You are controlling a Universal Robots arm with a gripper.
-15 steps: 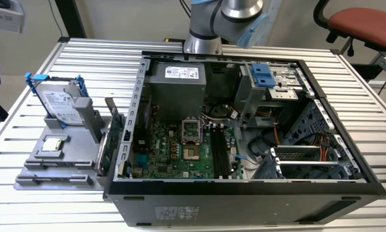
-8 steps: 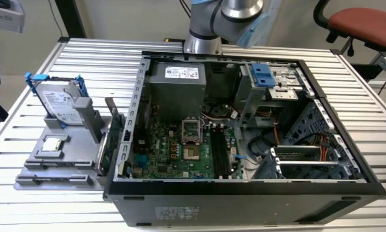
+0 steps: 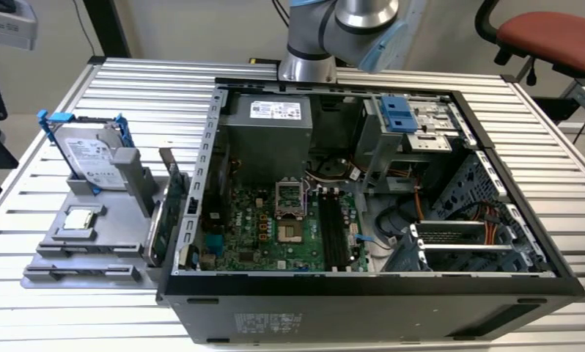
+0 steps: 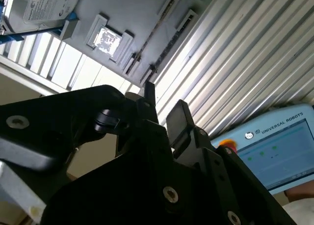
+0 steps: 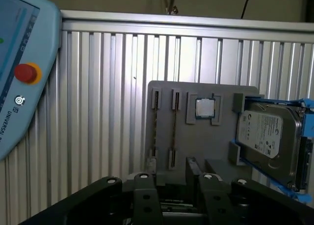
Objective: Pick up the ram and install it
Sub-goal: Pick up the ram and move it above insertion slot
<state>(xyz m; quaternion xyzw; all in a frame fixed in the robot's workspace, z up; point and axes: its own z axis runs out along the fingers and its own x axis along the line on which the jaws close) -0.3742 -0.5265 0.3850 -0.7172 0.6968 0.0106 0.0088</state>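
**Table and case.** A ribbed aluminium table (image 3: 576, 242) carries an open computer case (image 3: 371, 308). Inside it, the motherboard (image 3: 273, 235) faces up. The motherboard's black memory slots (image 3: 333, 227) run from the case's near wall toward its far wall.

**Arm.** The arm (image 3: 341, 29) stands at the far edge of the table. A pale blue pendant (image 5: 22, 48) with a red button bears lettering and a lit screen.

**Gripper.** The gripper (image 5: 171, 181) has its fingers fully open. Nothing is between them and they touch nothing.

**Holder.** A grey holder (image 5: 221, 146) lies on the table, beside the case on the exterior view's left. It carries a hard drive (image 5: 267, 134) with a white printed label, set in a blue frame. It also carries a square processor (image 5: 205, 107) with a bright metal lid.

**Ram.** The ram (image 5: 175, 129) stands on edge in the holder's cradle next to the processor and shows as a thin dark line between two end clips. Its long axis runs along the cradle, roughly at right angles to the memory slots. It is well apart from the gripper. A second, fainter line sits in the neighbouring cradle, and I cannot tell what it is.

**Labels.** The power supply (image 3: 273, 110) carries a white label.
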